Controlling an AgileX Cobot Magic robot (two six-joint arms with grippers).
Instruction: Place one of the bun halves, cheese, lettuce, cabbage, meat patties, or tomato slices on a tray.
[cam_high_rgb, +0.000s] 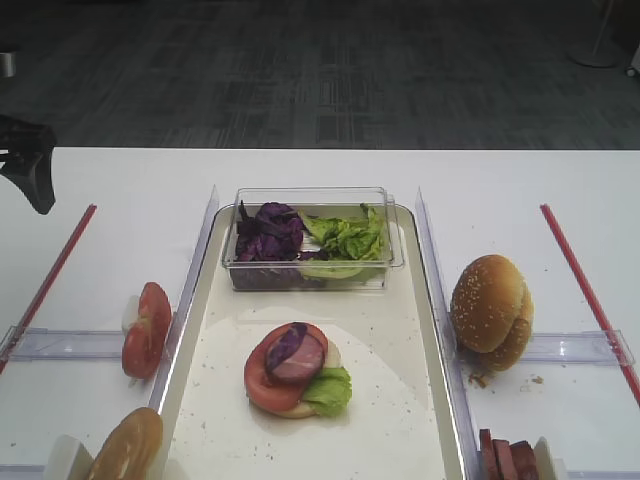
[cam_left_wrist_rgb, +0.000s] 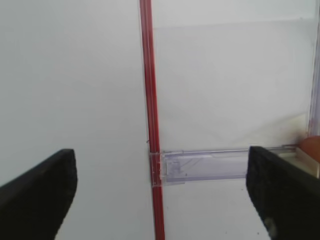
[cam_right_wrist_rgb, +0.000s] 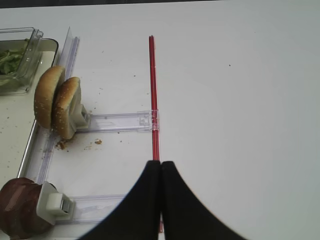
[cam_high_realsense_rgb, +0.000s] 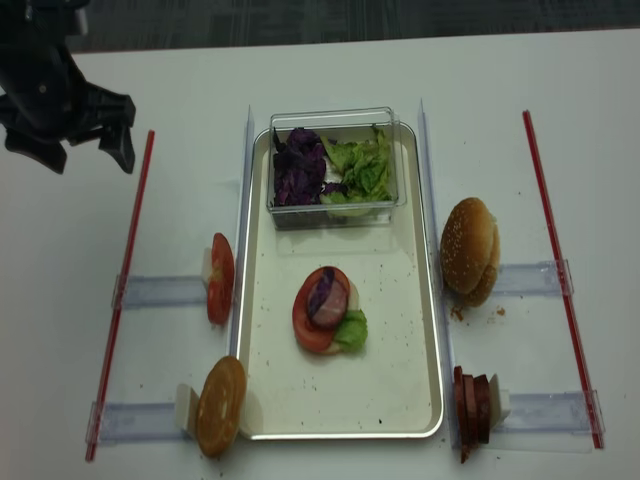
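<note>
Purple cabbage (cam_high_rgb: 287, 345) tops the meat patty (cam_high_rgb: 300, 362) stack mid-tray (cam_high_rgb: 400, 420), long axis toward the table's far edge, well apart from the left gripper (cam_high_rgb: 30, 170) at the left edge. A clear box (cam_high_rgb: 312, 238) holds cabbage and lettuce (cam_high_rgb: 350, 238). Right wrist view: right gripper (cam_right_wrist_rgb: 160, 167) part open, empty. Left wrist view: jaws wide apart, empty.

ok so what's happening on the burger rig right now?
Nothing is being held. The left hand hangs open and empty above the bare table by the left red strip, away from the food. The right hand is part open, also clear of the food. On the long cream-white metal-rimmed tray sits a stack: red tomato slice, frilly green lettuce, pinkish meat slice, and a dark purple cabbage scrap on top.
</note>
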